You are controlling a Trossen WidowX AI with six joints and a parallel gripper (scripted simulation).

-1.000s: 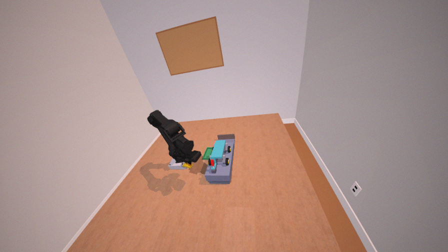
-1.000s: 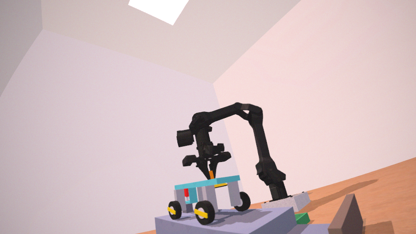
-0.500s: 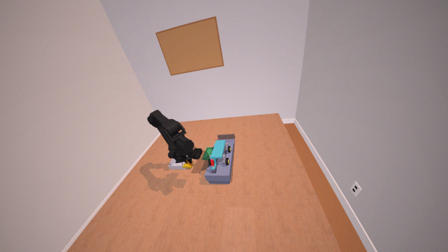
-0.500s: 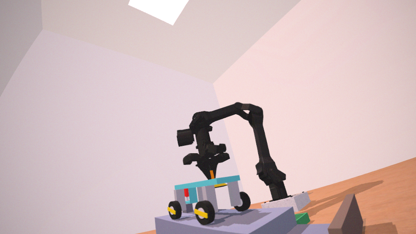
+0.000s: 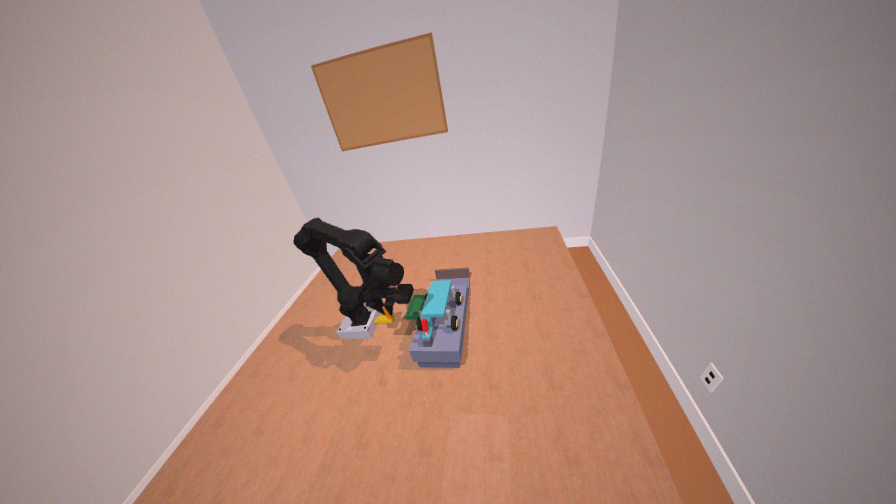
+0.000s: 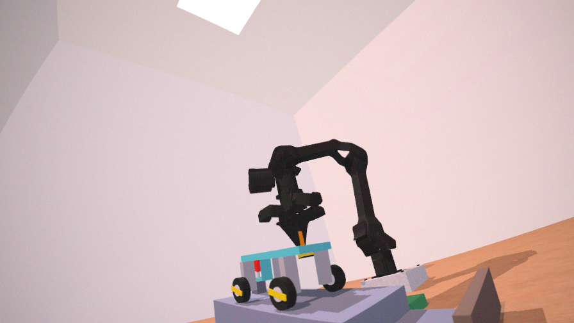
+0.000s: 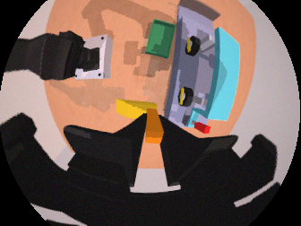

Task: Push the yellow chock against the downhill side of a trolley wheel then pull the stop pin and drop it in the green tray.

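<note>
My gripper (image 5: 387, 309) (image 6: 300, 242) (image 7: 152, 117) is shut on the orange handle of the chock (image 5: 383, 319) (image 6: 306, 255) (image 7: 131, 108). The chock's yellow body hangs below the fingertips, beside the ramp (image 5: 438, 356) (image 6: 248, 313) (image 7: 184, 73) on the arm's side; its black base is mostly hidden. The turquoise trolley (image 5: 437, 297) (image 6: 280, 252) (image 7: 229, 67) stands on the ramp. The red-headed stop pin (image 5: 424, 325) (image 6: 257, 265) (image 7: 202, 127) is upright in its holder at the trolley's uphill end. No chock is at the wheels. The green tray (image 5: 414, 306) (image 6: 417, 301) (image 7: 160, 39) shows no pin.
The tray lies beside the ramp on the arm's side. A brown end board (image 5: 452, 273) (image 6: 477, 303) (image 7: 201, 9) stands at the ramp's downhill end. The arm's pale base (image 5: 355, 331) (image 6: 416, 277) (image 7: 104, 58) is on the floor, across a gap from the ramp.
</note>
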